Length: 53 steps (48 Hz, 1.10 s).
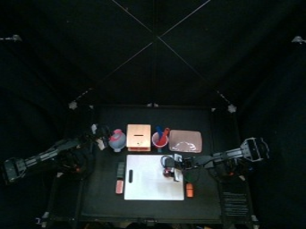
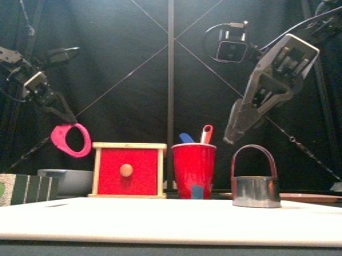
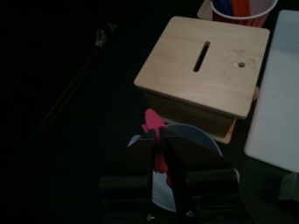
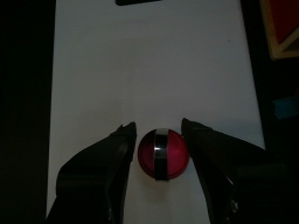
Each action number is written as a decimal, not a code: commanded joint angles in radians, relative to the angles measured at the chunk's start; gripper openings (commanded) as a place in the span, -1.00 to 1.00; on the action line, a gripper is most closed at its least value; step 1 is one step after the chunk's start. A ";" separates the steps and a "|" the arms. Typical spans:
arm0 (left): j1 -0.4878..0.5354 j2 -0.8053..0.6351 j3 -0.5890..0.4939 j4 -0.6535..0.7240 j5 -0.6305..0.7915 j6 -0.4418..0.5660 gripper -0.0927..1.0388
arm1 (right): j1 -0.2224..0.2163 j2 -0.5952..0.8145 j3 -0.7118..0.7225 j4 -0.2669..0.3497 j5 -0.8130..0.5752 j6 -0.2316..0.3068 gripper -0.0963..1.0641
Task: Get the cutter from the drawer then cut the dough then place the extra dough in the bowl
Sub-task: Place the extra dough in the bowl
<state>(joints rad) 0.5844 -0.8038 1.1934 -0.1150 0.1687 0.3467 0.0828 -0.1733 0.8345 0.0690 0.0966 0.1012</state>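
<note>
1. The white cutting board point(image 2: 171, 215) is lying nearest the front camera, forward of the wooden box point(image 2: 130, 170). It is carrying the cutter point(image 2: 254, 182), which is standing upright with its wire handle raised, forward and to the right of the box.
2. The right gripper point(image 4: 159, 128) is hovering above the cutter, clear of it, with its jaws spread wide and gripping nothing. In its wrist view a red round of dough point(image 4: 149, 157) is showing inside the cutter, under the handle.
3. The left gripper point(image 2: 55, 113) is hanging to the left of the box, its jaws pinched on the pink dough ring point(image 2: 59, 138), which is dangling free in the air.
4. The blue-grey bowl point(image 2: 67, 178) is sitting just left of the box, beneath the ring. Ring and bowl are not touching.
5. Judgement: the cutter is out and the cut appears made, so the last step, putting the extra dough in the bowl, is in hand. The next move is calling for a short descent and a parting of the left jaws with the ring centred over the bowl. Soft dough may cling to a jaw.
6. The red cup point(image 2: 194, 170), holding a blue and a red toy knife, is standing just right of the box. The pink tray point(image 1: 185, 141) is lying further right.
7. The black table point(image 1: 102, 201) is bearing everything, and black curtains point(image 1: 153, 54) are closing the booth behind the box.
</note>
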 commanded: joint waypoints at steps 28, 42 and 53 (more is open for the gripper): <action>-0.078 0.170 0.023 -0.043 -0.078 -0.008 0.29 | -0.005 -0.023 -0.006 0.006 -0.011 0.000 0.59; -0.074 0.166 0.018 -0.276 -0.138 -0.011 0.77 | -0.005 -0.023 -0.009 0.009 -0.009 0.000 0.59; -0.150 0.167 0.028 -0.304 -0.236 -0.003 0.79 | -0.008 -0.025 -0.021 -0.009 -0.011 -0.009 0.59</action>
<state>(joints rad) 0.4771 -0.6366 1.2318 -0.4188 -0.0245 0.3421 0.0813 -0.1733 0.8376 0.0690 0.0936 0.0951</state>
